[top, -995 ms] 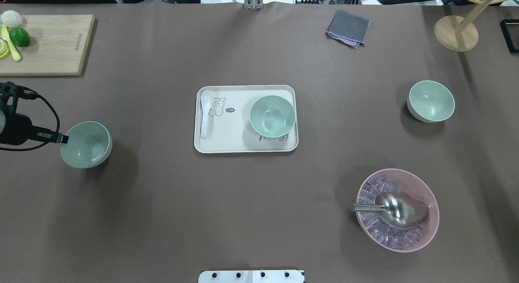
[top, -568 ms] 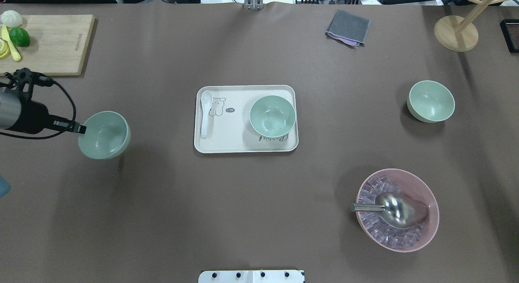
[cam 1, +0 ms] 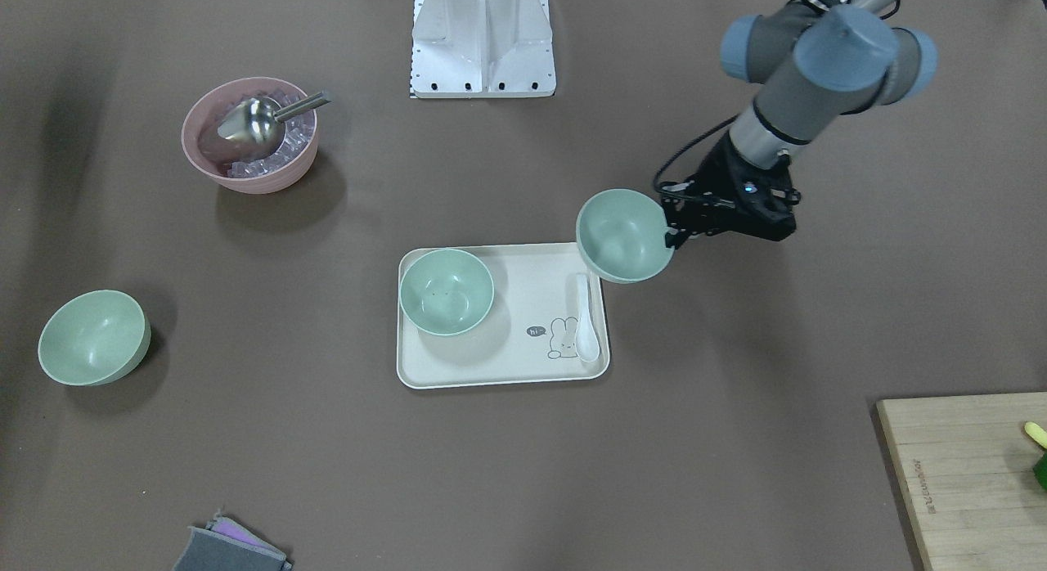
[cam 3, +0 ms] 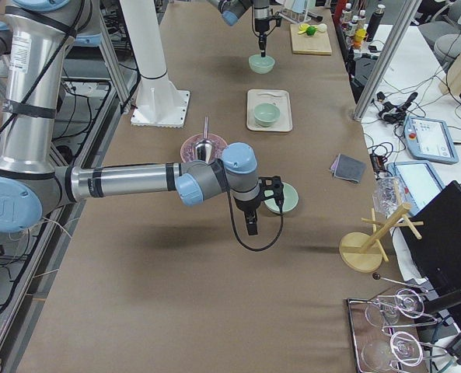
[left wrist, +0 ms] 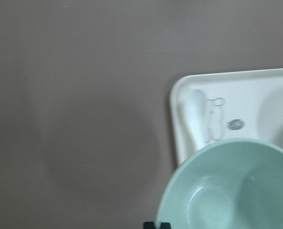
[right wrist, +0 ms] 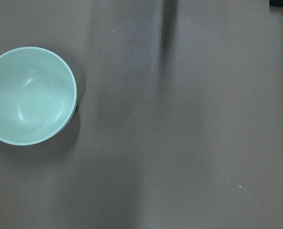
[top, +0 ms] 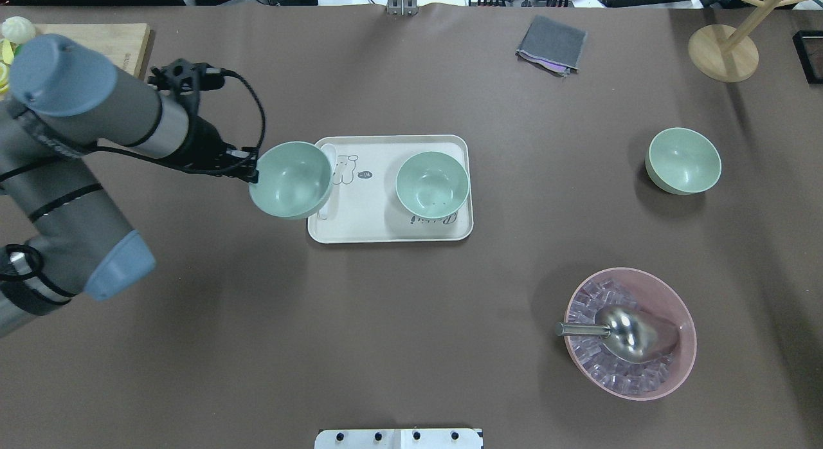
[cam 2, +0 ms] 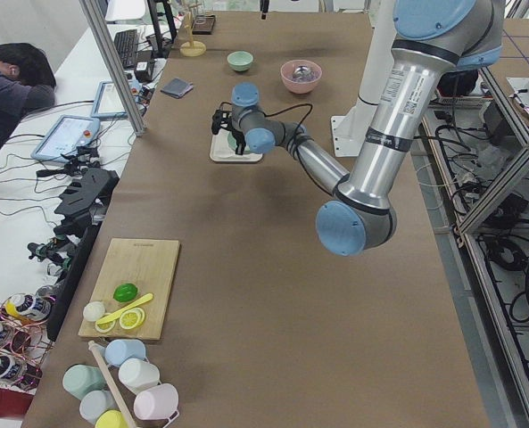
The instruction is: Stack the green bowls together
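Green bowl in left jaws

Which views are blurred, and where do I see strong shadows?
Left wrist view: soft, tray and white spoon smeared, held green bowl too. Right wrist view: sharper, a dark shadow band crosses the table right of the loose green bowl.

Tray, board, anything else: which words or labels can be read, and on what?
"hi": speech bubble by the rabbit drawing on the tray.
Script on the tray's near edge, overhead view: partly covered, unreadable.
Stamp on the cutting board: too small to read.
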`<state>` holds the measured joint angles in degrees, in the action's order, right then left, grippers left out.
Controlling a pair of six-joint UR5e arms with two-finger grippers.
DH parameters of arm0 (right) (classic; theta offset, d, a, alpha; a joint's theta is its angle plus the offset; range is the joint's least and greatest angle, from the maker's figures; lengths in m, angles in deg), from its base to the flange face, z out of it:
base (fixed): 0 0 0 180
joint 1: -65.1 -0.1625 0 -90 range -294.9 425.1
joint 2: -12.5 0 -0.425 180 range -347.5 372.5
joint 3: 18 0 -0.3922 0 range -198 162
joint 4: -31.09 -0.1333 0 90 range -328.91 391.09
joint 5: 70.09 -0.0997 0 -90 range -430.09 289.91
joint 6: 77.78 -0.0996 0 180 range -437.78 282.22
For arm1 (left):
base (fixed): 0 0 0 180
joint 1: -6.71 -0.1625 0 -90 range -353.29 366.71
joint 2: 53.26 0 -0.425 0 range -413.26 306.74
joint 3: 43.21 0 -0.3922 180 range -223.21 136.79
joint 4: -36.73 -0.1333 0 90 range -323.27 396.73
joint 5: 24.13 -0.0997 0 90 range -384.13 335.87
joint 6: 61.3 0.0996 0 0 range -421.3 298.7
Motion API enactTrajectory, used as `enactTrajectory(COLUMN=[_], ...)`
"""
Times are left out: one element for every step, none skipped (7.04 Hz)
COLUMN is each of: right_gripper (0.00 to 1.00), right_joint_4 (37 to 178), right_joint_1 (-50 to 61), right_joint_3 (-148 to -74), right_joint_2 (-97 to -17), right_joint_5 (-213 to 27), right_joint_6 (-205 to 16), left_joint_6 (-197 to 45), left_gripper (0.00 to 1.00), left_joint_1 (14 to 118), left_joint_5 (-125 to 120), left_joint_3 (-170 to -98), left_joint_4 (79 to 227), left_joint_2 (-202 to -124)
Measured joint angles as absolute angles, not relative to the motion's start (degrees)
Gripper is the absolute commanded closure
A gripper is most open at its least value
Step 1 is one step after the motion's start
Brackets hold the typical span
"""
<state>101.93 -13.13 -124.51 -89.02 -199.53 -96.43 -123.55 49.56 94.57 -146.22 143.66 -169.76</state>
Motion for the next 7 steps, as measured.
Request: enactTrajectory(right_gripper=[0.0, 0.0, 0.0, 0.0, 0.0, 0.0, 0.0], right_joint_4=[101.93, 101.91, 101.87, 101.85, 101.84, 101.84, 101.84], right_joint_1=[-13.13, -13.13, -13.13, -13.13, -13.13, -13.13, -13.13], right_joint_3=[-124.42, -124.38, -124.36, -124.36, -124.35, -124.35, -124.35], right_joint_2=[-89.0, -88.96, -88.94, -88.94, -88.9, -88.87, -88.85], right_joint_5=[-199.49, -199.48, -199.47, -199.47, -199.47, -199.47, -199.47], right_joint_6=[-96.47, -96.47, -96.46, -96.48, -96.49, -96.5, -96.5], left_joint_6=[-127.03, -130.46, -132.63, -133.81, -134.47, -134.74, -134.84], left_gripper=[1.0, 1.0, 1.0, 1.0, 1.0, 1.0, 1.0], left_joint_1=[46.17, 43.64, 41.71, 40.59, 40.16, 40.0, 39.97], left_joint_5=[91.01, 88.4, 85.74, 83.83, 83.01, 82.68, 82.53], left_joint_3=[-144.99, -141.53, -137.26, -133.54, -130.26, -127.33, -125.38], left_joint_4=[139.57, 137.89, 137.51, 137.74, 138.86, 140.93, 142.53], left_joint_2=[-175.47, -181.06, -185.89, -189.24, -191.26, -192.29, -192.72])
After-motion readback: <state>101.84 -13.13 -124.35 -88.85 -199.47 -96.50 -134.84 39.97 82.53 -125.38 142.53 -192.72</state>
